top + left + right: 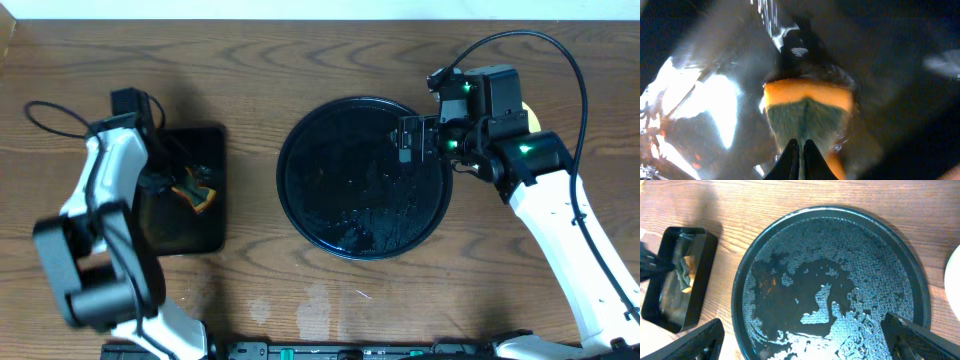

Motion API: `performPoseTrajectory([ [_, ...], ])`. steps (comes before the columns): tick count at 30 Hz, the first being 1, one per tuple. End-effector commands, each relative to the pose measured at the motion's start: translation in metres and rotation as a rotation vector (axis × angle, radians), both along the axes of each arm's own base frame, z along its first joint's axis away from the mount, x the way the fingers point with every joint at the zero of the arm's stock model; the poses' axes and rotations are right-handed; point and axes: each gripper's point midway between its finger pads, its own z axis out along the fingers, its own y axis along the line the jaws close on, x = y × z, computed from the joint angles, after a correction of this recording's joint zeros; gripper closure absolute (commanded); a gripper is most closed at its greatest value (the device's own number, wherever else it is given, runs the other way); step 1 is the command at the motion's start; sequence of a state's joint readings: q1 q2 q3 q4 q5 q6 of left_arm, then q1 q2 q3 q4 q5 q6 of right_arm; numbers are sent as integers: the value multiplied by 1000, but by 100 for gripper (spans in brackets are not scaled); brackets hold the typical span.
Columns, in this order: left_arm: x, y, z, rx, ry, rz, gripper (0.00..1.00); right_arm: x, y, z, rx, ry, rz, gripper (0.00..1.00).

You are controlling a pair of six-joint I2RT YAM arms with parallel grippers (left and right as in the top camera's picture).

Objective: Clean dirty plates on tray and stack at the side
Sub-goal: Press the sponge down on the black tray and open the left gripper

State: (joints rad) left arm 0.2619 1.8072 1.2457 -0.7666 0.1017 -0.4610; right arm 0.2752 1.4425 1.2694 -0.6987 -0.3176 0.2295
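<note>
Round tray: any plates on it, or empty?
Empty of plates. Overhead and right wrist views both show the tray bare inside, with only water droplets and a faint orange trace.

Even, bright light is falling from above on the wooden surface point(300, 40), and the left arm point(100, 200) is casting only a soft shadow. The wet black tray point(790, 300) is throwing back pale, speckled glare along its near side. The left wrist view is running dim and smeared, with a white flare washing out its left side and the sponge point(807, 107) sitting out of focus.
</note>
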Motion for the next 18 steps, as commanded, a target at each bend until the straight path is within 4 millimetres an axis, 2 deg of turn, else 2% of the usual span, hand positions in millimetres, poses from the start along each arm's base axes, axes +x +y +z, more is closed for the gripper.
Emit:
performPoseTrajectory([
  [1,7,1,36,12,-104,15,93,1,3,3,-6,-12,13,1],
  [3,6,-4,40,-11,-113,-8,93,1,3,3,-6,-12,13,1],
  [6,0,-11,28,-52,-76,-17,93,1,3,3,-6,-12,13,1],
  [12,-19,-18,-16,-92,39,-15,93,1,3,3,-7,-11,13,1],
  [18,-39,-1,-53,-1,179,4,93,0,1,1,-24,-13,22,1],
])
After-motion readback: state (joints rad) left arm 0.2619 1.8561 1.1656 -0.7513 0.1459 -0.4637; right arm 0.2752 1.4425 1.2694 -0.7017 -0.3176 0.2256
